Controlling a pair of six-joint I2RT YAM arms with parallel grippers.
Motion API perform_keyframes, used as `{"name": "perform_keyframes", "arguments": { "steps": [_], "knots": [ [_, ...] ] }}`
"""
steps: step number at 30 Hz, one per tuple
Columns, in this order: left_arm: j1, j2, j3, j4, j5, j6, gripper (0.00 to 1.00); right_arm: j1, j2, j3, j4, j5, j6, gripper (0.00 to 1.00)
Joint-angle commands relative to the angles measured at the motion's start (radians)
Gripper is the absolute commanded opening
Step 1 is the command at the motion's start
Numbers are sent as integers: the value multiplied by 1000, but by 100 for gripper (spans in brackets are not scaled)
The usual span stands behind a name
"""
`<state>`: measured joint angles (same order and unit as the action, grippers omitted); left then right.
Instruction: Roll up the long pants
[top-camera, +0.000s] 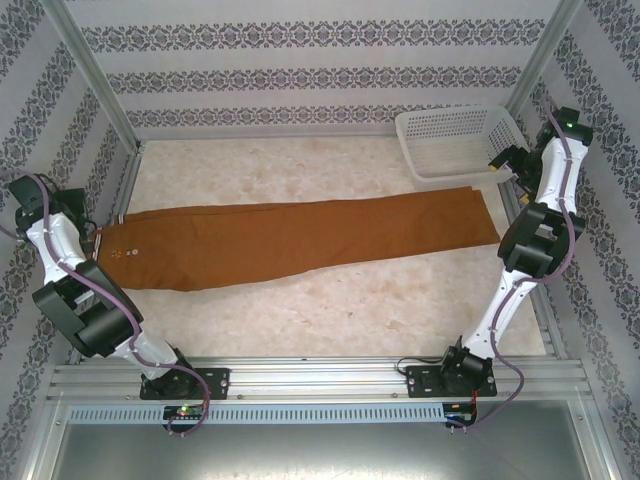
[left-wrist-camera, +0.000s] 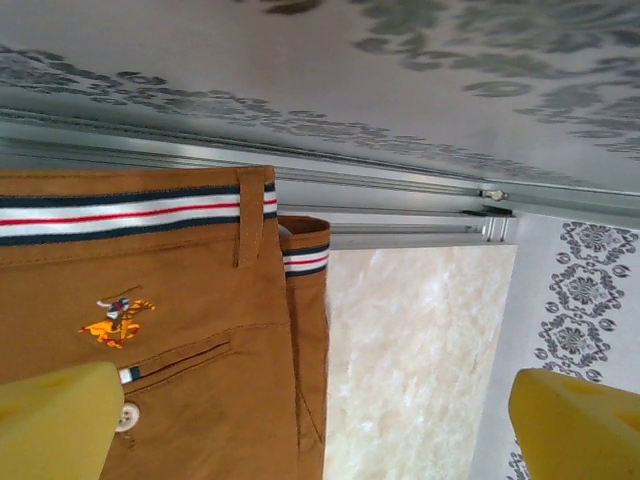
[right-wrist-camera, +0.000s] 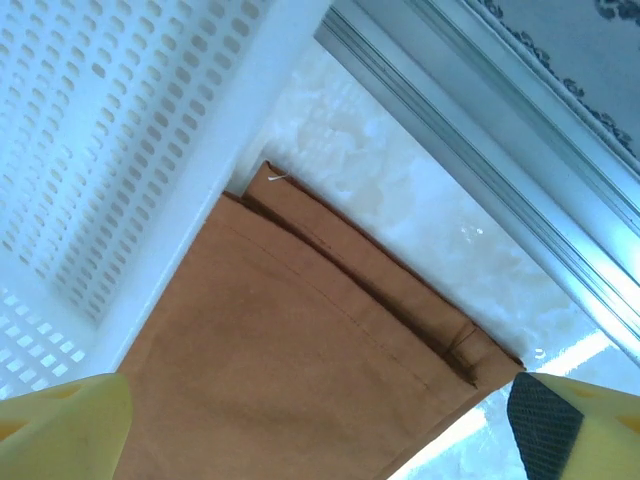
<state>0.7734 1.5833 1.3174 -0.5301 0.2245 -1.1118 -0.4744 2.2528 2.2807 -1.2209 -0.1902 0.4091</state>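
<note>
Top external view: the long pants (top-camera: 300, 240), smooth rust-brown woven cloth folded leg on leg into one long tapering strip, lie flat across the middle of the marble-patterned table (top-camera: 300, 320). The waist is at the left edge. The cuffs are at the right edge, just beside the perforated white plastic basket (top-camera: 420, 160) in the far right corner. The left gripper (left-wrist-camera: 315, 425) hovers above the waistband (left-wrist-camera: 120, 212), striped navy, white and red, its yellow fingers (left-wrist-camera: 55, 420) spread wide and holding nothing. The right gripper (right-wrist-camera: 320, 430) hangs over the stitched hems (right-wrist-camera: 400, 310), likewise wide apart and empty.
</note>
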Motion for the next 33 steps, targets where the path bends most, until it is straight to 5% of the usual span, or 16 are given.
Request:
{"name": "perform_keyframes", "arguments": {
  "steps": [1, 2, 3, 4, 5, 7, 8, 21, 33],
  "knots": [
    [-2, 3, 70, 56, -56, 26, 100, 32, -63, -27, 9, 19, -32, 93],
    [-6, 1, 73, 44, -56, 29, 100, 42, -86, -59, 26, 3, -40, 81],
    [-9, -3, 75, 35, -50, 30, 100, 52, -113, -105, 48, -18, -51, 49],
    [-11, -6, 71, 30, -39, 32, 84, 63, -140, -147, 73, -26, -57, 11],
    [-12, -11, 69, 25, -23, 33, 48, 78, -168, -199, 96, -25, -64, 0],
    [-17, -24, 63, 6, 6, 36, 3, 103, -220, -286, 132, -23, -77, 0],
    [-24, -32, 63, -7, 17, 43, 0, 116, -239, -326, 144, -26, -77, 0],
    [-314, -35, -125, 43, -66, 44, 0, 282, -197, -572, 245, -108, -71, 0],
    [-400, 45, -138, 39, -68, 81, 0, 317, -150, -661, 221, 28, -83, 0]
  ]
}}
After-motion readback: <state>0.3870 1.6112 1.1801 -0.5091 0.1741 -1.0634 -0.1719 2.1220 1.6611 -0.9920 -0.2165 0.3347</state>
